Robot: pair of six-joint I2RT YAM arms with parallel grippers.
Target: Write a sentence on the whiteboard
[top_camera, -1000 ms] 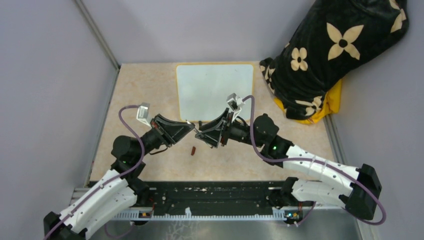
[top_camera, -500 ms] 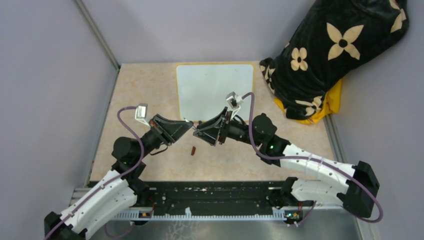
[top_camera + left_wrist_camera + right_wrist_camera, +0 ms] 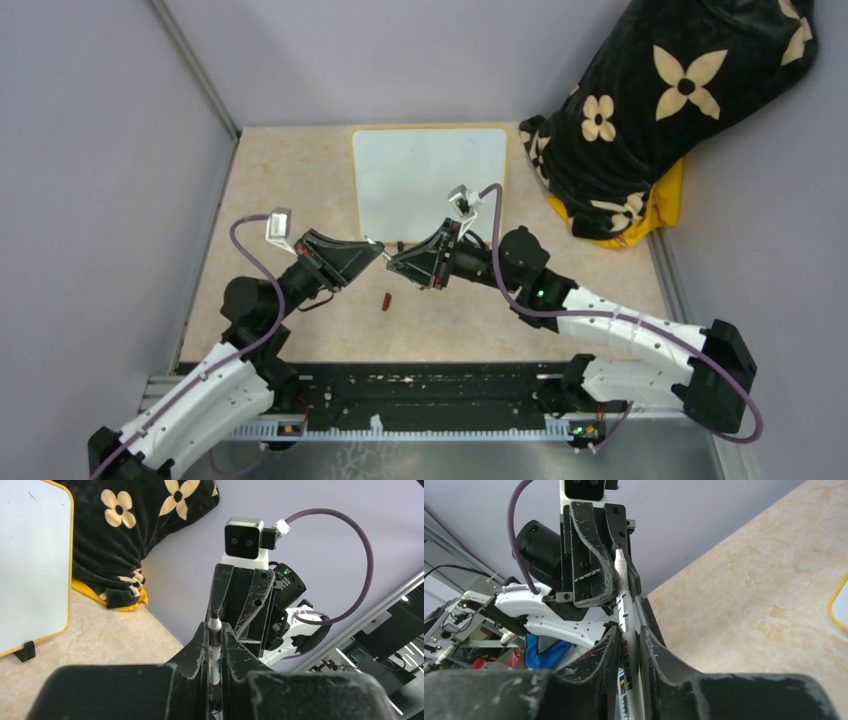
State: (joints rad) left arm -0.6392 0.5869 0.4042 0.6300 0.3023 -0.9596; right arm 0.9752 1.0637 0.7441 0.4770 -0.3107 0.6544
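At the near edge of the whiteboard [image 3: 430, 180], the left gripper [image 3: 379, 253] and the right gripper [image 3: 394, 263] meet, and both are pinching the same white marker [image 3: 622, 587].

The whiteboard [image 3: 430, 180] is glossy white, framed in pale yellow. The counter [image 3: 290, 180] is matt beige, marbled like stone. The bundle [image 3: 680, 90] is soft black plush cloth. The left hand [image 3: 214, 627] and right hand [image 3: 628, 632] are scuffed matt black plastic; the marker [image 3: 624, 595] is smooth white plastic.
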